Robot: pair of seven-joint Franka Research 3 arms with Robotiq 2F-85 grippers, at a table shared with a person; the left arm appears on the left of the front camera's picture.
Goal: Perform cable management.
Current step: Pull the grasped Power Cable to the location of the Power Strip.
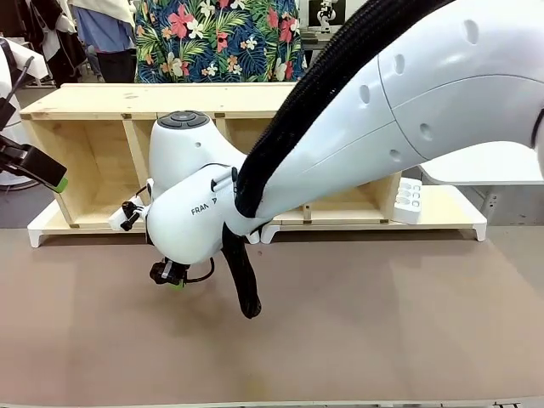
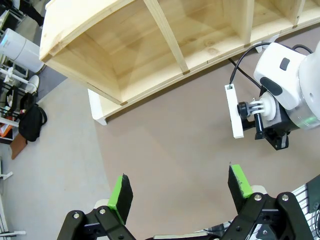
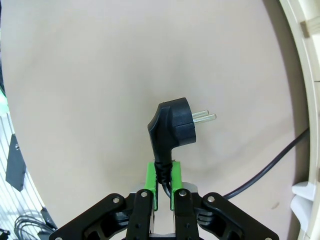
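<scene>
My right gripper point(image 3: 162, 172) is pinching the cable point(image 3: 159, 159) below its plug point(image 3: 172, 122), prongs toward three o'clock; left gripper point(image 2: 180, 187) gaping wide.

What I can read from my station is in the front view: dark capital letters "FRA" point(image 1: 201, 209), printed on the rounded white wrist link point(image 1: 178, 234) of the right arm point(image 1: 442, 93). They are on the side facing my camera, just above the right end effector point(image 1: 173, 280). The word runs on to the right and stops short of the ribbed black hose point(image 1: 246, 191). One more stroke, perhaps part of an "A", shows before the hose, and I cannot make out the rest. Far back at the top edge, a small dark screen point(image 1: 327, 10) carries a blocky white pattern, too small for me to decipher.
</scene>
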